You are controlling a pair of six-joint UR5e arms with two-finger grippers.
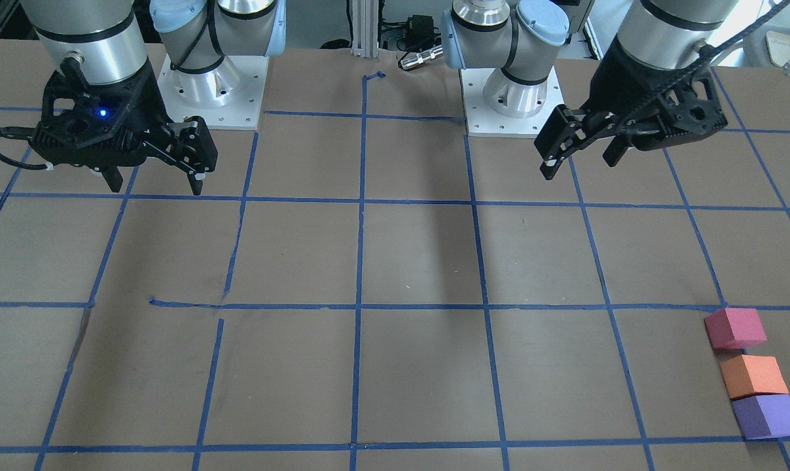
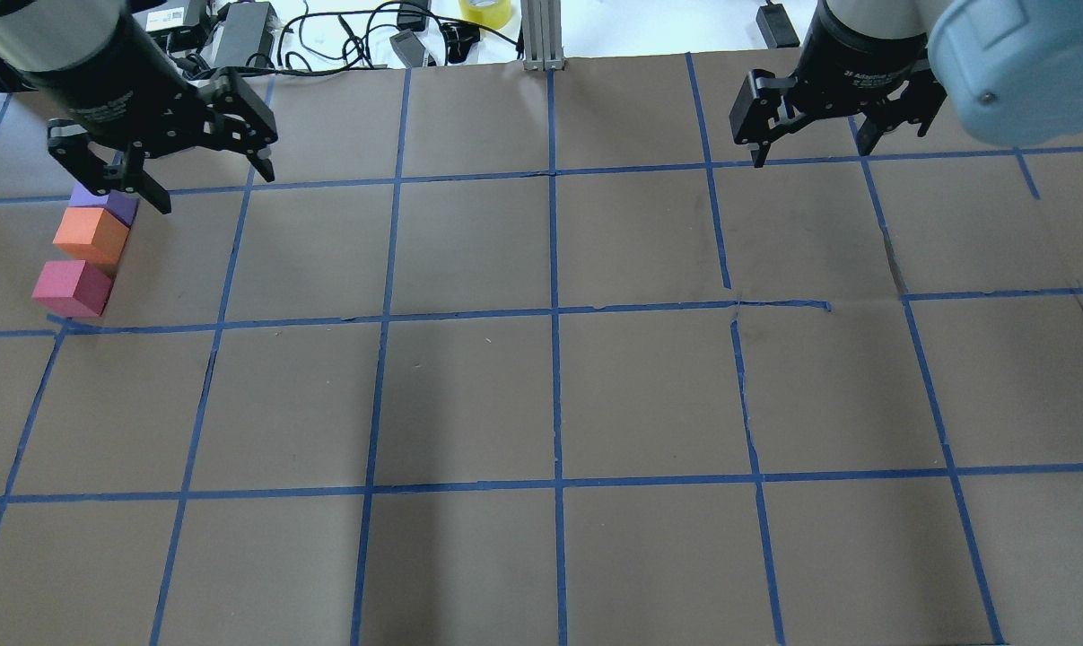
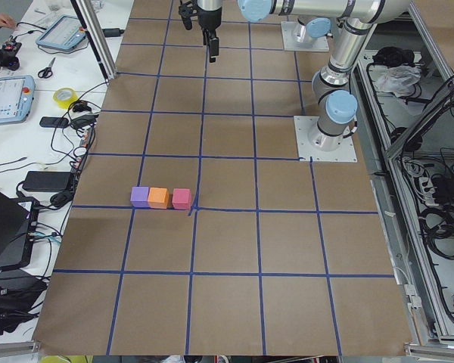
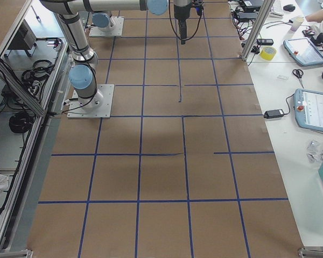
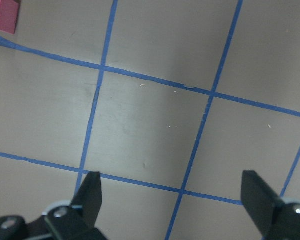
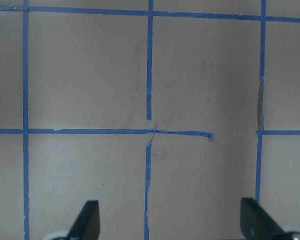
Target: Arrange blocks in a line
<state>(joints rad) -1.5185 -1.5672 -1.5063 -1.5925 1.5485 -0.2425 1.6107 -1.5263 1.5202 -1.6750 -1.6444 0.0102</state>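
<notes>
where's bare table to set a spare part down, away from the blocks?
Free: the table squares between left gripper and right gripper, and the whole right-arm half. Crowded: only the left-arm end on the operators' side, where purple block, orange block and red-pink block sit in a row.

Light is even and diffuse, falling from above; nothing is dim. The brown surface is matte and shows no glare. The arms throw broad, soft-edged shadow bands along it, clearest in the front and overhead views. The blocks cast only short, faint shadows. Beyond the surface's far edge the overhead view burns out to white. A small blue light glows on the mount of the right claw. The fixed views are sharp. Both wrist views are softer. In the left one, the left claw has dark, slightly blurred fingers at the bottom edge, and the surface is brighter mid-frame.
</notes>
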